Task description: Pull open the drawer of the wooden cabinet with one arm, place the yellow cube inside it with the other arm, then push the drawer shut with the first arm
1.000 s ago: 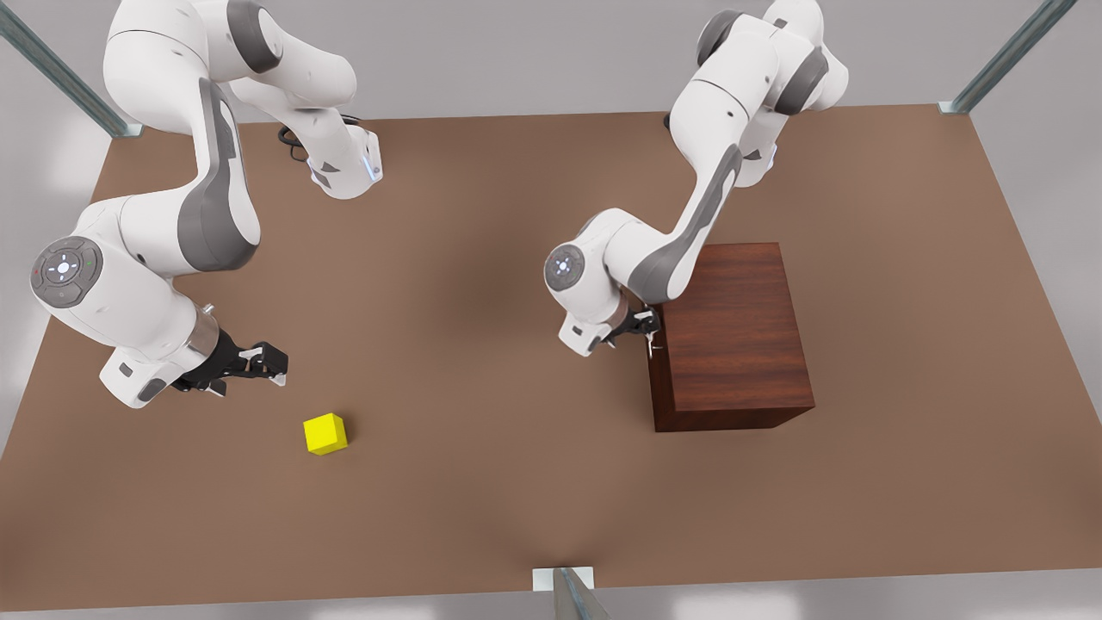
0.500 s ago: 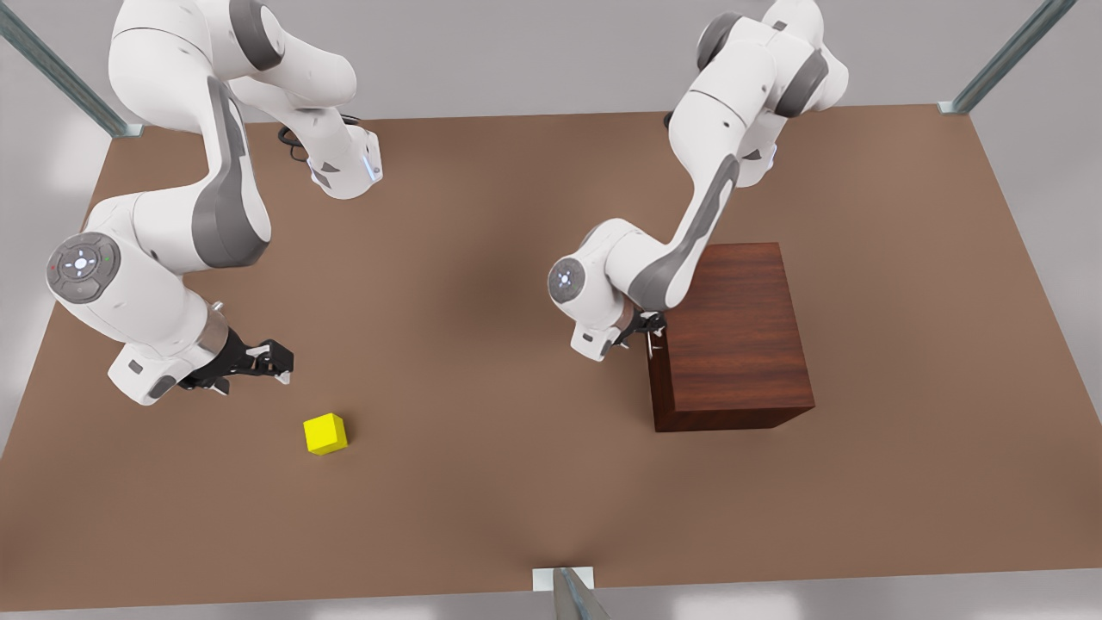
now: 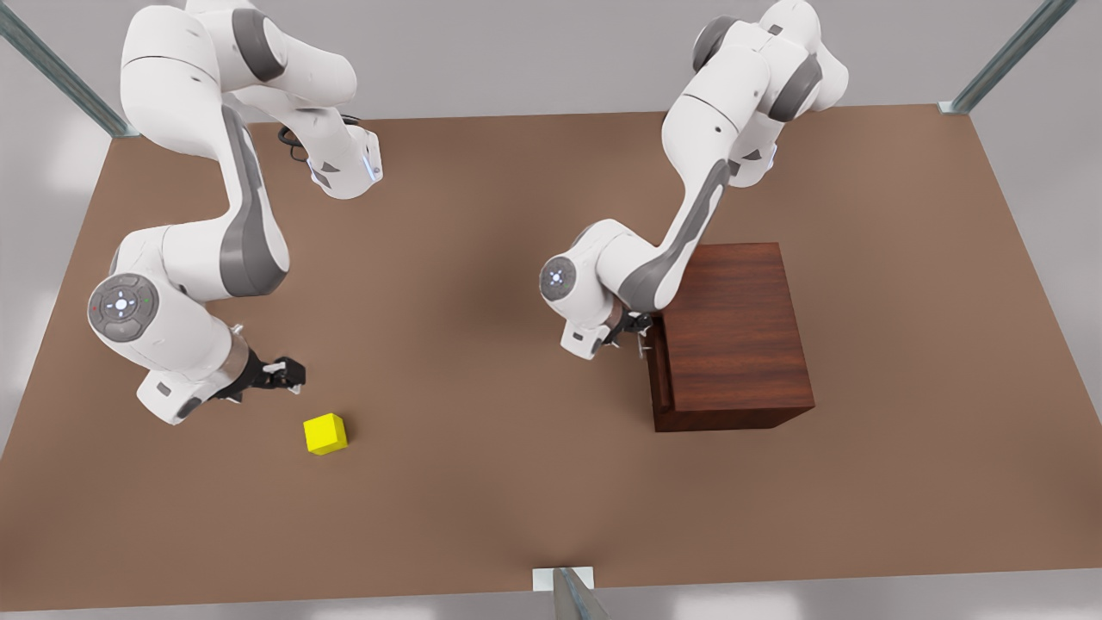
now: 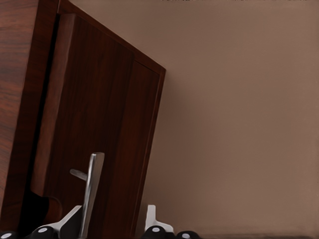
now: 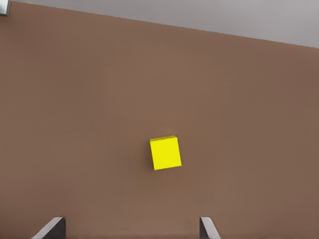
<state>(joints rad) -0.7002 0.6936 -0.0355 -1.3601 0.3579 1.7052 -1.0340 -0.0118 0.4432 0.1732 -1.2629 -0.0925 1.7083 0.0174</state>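
Front view had the wooden cabinet (image 3: 732,336) as the anchor, sitting on the brown worktop (image 3: 482,482). Pressed against its handle side was the left hand (image 3: 641,331), and the drawer (image 3: 659,370) showed as a thin lip barely proud of the cabinet face. Left wrist view told it better: pale fingertips (image 4: 150,219) straddled the slim silver bar handle (image 4: 93,191), one either side, though whether they actually pinched it I could not tell. Well away from the cabinet, toward the front view's left, lay the yellow cube (image 3: 326,433) on the bare worktop, with the right hand (image 3: 288,376) near it but not touching. Right wrist view showed the cube (image 5: 165,153) ahead of two fingertips (image 5: 52,228) spread wide, far wider than the cube.

The cube looked rigid, light and flat-sided, so a squeeze on two opposite faces should have held it; the smooth faces might slip if gripped off-centre. The drawer probably wanted a straight, steady pull on that bar.

The drawer's interior was hidden, its depth unknown, and both hands were cut off at the wrist views' edges.
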